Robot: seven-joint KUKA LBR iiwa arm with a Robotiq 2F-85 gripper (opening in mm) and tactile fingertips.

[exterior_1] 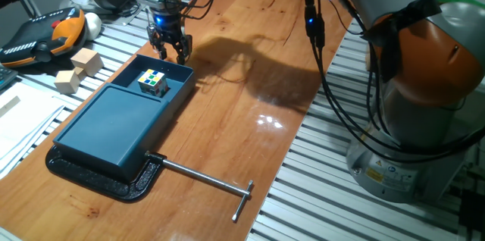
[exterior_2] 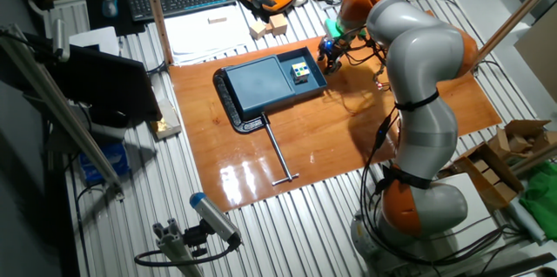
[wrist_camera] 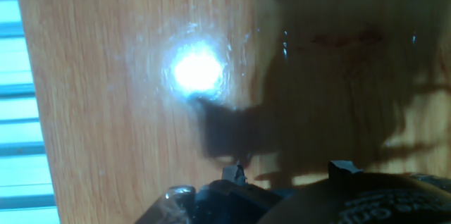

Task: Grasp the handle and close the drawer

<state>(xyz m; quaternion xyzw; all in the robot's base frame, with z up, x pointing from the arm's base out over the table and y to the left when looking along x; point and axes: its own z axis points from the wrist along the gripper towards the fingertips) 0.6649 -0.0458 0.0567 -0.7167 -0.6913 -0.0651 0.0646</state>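
one fixed view: gripper (exterior_1: pixel 170 47) above the handle (exterior_1: pixel 176 64)
drawer (exterior_1: pixel 158 82) part open; fingers slightly apart, gripping nothing.

You see the gripper (exterior_1: pixel 170 50) just past the far end of the open drawer (exterior_1: pixel 162 79), holding nothing.

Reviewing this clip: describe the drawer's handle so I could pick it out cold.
Find the teal box on the wooden table. Its drawer sticks out toward the pincer, holding a colourful cube. The handle is that drawer's short outer end wall, plain teal, not the metal rod.
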